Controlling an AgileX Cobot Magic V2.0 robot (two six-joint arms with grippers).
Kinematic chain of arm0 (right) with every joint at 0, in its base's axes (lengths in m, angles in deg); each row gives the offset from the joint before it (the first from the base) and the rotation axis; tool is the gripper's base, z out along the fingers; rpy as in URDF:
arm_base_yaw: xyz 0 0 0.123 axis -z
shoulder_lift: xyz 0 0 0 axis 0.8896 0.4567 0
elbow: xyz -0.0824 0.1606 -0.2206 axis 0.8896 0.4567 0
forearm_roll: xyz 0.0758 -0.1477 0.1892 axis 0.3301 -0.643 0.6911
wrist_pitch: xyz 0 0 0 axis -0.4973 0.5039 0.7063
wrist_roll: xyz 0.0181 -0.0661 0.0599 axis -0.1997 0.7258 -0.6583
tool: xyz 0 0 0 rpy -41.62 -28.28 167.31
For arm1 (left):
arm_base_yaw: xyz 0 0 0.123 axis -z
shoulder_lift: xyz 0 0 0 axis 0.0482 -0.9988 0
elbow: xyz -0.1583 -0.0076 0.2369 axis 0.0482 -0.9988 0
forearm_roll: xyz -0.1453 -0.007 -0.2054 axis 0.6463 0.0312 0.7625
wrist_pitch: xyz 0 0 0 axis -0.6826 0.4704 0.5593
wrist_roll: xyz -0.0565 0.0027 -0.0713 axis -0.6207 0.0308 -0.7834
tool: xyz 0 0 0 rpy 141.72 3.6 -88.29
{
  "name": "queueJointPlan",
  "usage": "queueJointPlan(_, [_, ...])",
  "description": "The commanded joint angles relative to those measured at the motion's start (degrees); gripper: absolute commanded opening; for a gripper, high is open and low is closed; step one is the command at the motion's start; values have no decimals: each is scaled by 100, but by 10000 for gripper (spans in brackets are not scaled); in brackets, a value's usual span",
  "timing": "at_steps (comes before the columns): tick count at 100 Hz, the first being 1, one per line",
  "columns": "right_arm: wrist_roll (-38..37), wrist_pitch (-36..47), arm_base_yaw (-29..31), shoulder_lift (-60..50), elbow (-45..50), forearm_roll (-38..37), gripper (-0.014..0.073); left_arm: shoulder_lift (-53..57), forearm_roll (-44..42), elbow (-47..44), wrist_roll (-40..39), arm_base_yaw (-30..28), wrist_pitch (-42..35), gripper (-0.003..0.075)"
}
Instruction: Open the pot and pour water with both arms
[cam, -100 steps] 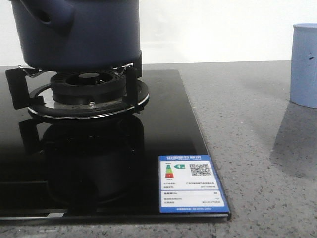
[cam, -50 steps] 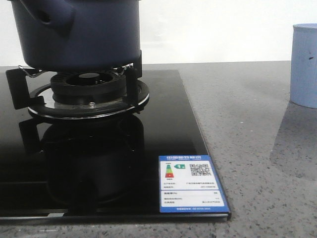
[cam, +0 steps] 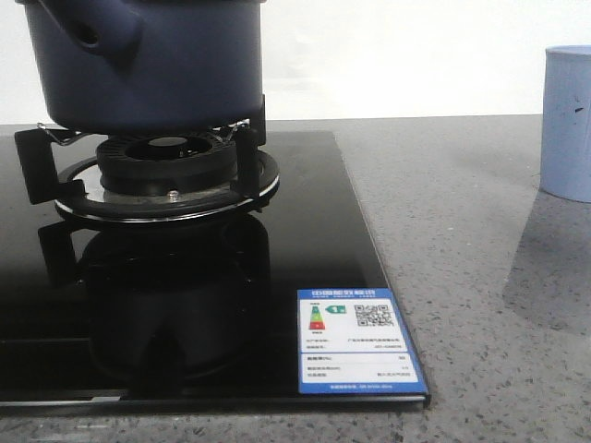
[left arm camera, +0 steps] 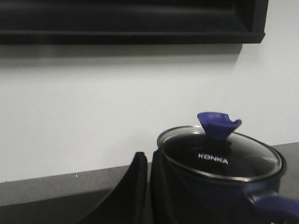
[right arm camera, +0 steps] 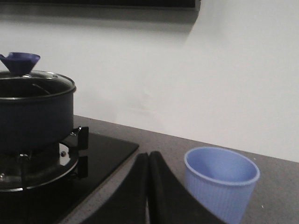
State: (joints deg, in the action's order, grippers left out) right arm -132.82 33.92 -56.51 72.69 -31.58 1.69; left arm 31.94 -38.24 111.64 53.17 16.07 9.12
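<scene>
The dark navy pot (cam: 157, 65) stands on the gas burner (cam: 166, 171) at the far left, its handle stub (cam: 97, 28) facing forward. A glass lid (left arm camera: 219, 156) with a blue knob (left arm camera: 218, 126) covers it. My left gripper (left arm camera: 149, 153) is shut with nothing in it, held back in front of the pot, short of it. No finger touches the pot. My right gripper (right arm camera: 148, 155) is shut and empty, held back short of the hob and the pale blue cup (right arm camera: 222, 184), pointing toward the gap between them. The pot (right arm camera: 32, 116) lies off to its side. Neither gripper shows in the front view.
The black glass hob (cam: 305, 231) carries a blue-and-white energy label (cam: 355, 341) near its front corner. Grey speckled counter (cam: 462, 231) lies right of it, with the pale blue ribbed cup (cam: 568, 120) at the far right edge. A white wall stands behind.
The whole front view has shifted a few pixels to the right. Pot, hob and cup keep their places relative to each other.
</scene>
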Motion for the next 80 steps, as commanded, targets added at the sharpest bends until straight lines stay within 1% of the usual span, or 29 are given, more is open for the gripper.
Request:
queueJointPlan(1, [-25, -219, -10, -329, 211, 99, -62, 495, 118, -325, -24, -17, -455, -16])
queueJointPlan(11, [-25, -207, -10, -613, 558, 99, -62, 984, 143, -687, -24, -17, -455, -16])
queueJointPlan(21, [-25, -207, -10, -707, 620, 99, -62, 1285, 143, -860, -24, -17, -444, -16])
queueJointPlan(80, [-35, -193, -10, -707, 620, 99, -62, 1314, 143, -948, -24, -17, -432, -16])
